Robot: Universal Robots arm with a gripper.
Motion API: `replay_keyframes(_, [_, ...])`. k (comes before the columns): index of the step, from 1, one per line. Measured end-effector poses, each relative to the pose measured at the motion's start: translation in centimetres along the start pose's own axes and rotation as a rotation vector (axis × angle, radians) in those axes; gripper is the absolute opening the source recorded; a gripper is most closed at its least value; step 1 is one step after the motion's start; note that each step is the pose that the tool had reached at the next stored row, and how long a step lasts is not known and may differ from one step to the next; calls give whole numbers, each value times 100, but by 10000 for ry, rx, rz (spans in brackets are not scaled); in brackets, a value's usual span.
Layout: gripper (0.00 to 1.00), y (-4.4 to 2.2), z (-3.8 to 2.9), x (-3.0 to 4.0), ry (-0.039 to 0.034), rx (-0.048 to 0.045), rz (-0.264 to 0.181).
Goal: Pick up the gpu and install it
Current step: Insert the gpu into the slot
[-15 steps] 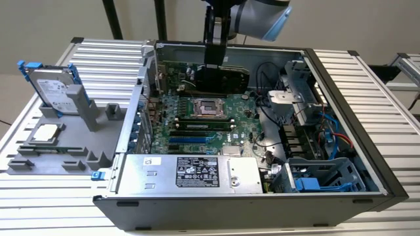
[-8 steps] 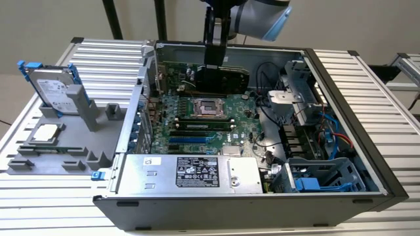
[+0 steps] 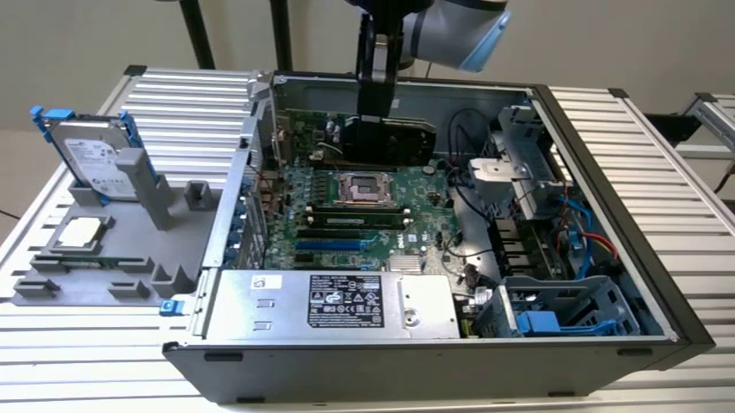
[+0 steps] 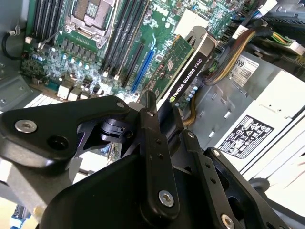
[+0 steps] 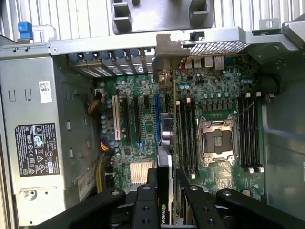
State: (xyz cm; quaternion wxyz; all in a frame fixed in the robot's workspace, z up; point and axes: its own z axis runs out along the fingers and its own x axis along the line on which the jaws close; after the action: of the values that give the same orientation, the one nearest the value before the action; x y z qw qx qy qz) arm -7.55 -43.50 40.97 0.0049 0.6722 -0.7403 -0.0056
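1. The gripper (image 4: 163,109) is clamped on the gpu (image 3: 397,138). There's one finger on each flat face, pinching it near its top edge.
2. In the exterior view, the arm (image 3: 453,30) comes down from the top of the shot into the open PC case (image 3: 608,202), which lies on its side.
3. The gpu is held upright on its edge over the far part of the motherboard (image 3: 431,215), just beyond the CPU socket (image 3: 370,188). You can see the green board and the black cooler. As far as I can tell it's not seated in a slot yet.
4. In the first wrist view the card shows edge-on between the fingers (image 5: 144,202). It hangs over the strip of board between the blue slot (image 5: 156,117) and the RAM slots (image 5: 183,138).
5. In the second wrist view the cooler's black edge sticks out past the fingertips, with the blue slot and the CPU socket beyond it.
6. The power supply (image 3: 333,301) fills the near side of the case. A drive cage (image 3: 563,314) sits in the near corner on the exterior view's right.
7. Outside the case, on the exterior view's left, is a grey fixture (image 3: 150,258). A hard drive in a blue frame (image 3: 98,163) stands upright in it, and a small square processor chip (image 3: 78,234) lies flat nearer the camera. Both are well apart from the gripper.
8. Everything sits on a slatted aluminium table (image 3: 655,146).
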Motion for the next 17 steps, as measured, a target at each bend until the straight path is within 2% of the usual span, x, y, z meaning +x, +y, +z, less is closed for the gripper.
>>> replay_keyframes(17, [0,-1,40,0,-1,0,0])
